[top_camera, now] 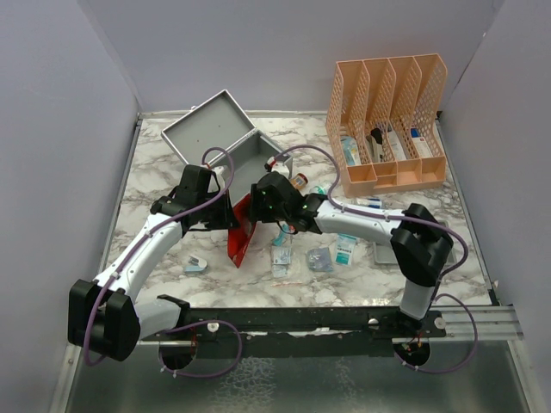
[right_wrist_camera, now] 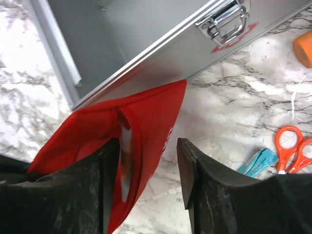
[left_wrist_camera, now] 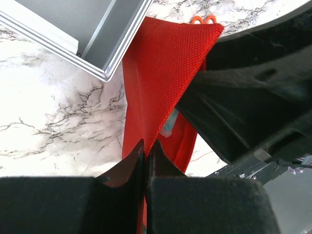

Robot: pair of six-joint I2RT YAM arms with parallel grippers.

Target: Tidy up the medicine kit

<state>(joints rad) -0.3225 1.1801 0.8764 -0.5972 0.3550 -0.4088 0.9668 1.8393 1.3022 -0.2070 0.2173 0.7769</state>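
The medicine kit (top_camera: 248,151) is a grey metal box standing open at the back left, with its lid tipped back; its corner (left_wrist_camera: 100,34) and its front latch (right_wrist_camera: 225,20) show in the wrist views. In front of the box, a red fabric pouch (top_camera: 240,234) is held upright. My left gripper (left_wrist_camera: 146,147) is shut on the pouch's edge (left_wrist_camera: 163,73). My right gripper (right_wrist_camera: 147,146) is open at the pouch's mouth (right_wrist_camera: 146,114), its left finger against the fabric. A blurred pale packet (right_wrist_camera: 125,146) shows inside the opening.
An orange mesh file organizer (top_camera: 389,120) with supplies stands at the back right. Several packets (top_camera: 320,256) lie on the marble table in front of the right arm. Orange-handled scissors (right_wrist_camera: 291,147), a teal packet (right_wrist_camera: 257,161) and an orange pill bottle lie near the box.
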